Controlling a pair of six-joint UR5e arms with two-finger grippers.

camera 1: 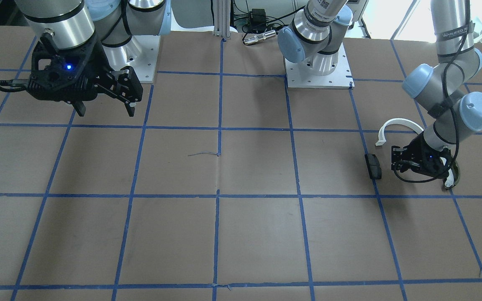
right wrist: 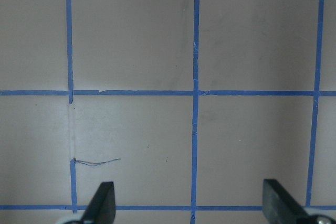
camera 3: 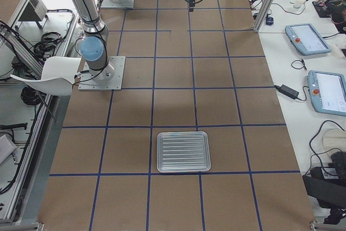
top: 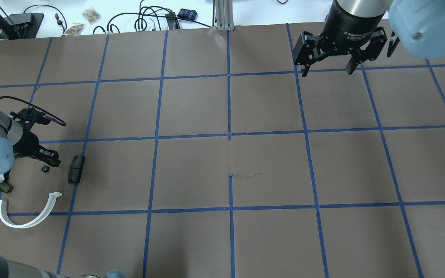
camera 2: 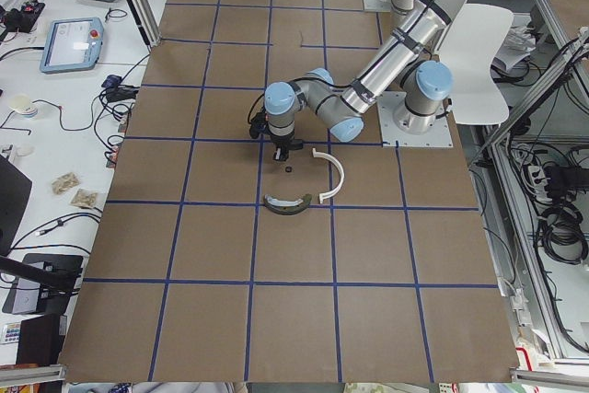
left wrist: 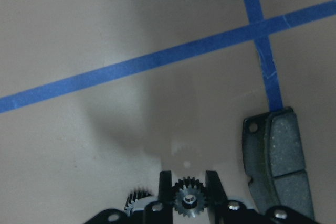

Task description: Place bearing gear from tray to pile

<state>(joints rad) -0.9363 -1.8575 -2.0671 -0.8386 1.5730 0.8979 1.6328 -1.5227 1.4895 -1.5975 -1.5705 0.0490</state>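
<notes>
My left gripper point(left wrist: 189, 181) is shut on the bearing gear point(left wrist: 189, 199), a small dark toothed wheel with a metal hub, low over the table. In the overhead view this gripper point(top: 51, 160) is at the pile on the far left. The pile holds a black rectangular pad point(top: 76, 169), a white half-ring arc point(top: 25, 214) and an olive curved shoe point(top: 0, 186), partly hidden under my arm. The pad point(left wrist: 278, 166) lies just right of the fingers. My right gripper point(top: 325, 69) is open and empty, high at the far right. The silver tray point(camera 3: 183, 151) is empty.
A small dark round part point(top: 45, 168) lies on the table just left of my left fingers; toothed edges point(left wrist: 137, 196) show there in the wrist view. Blue tape lines grid the brown table. A thin wire scrap point(top: 245, 175) lies mid-table.
</notes>
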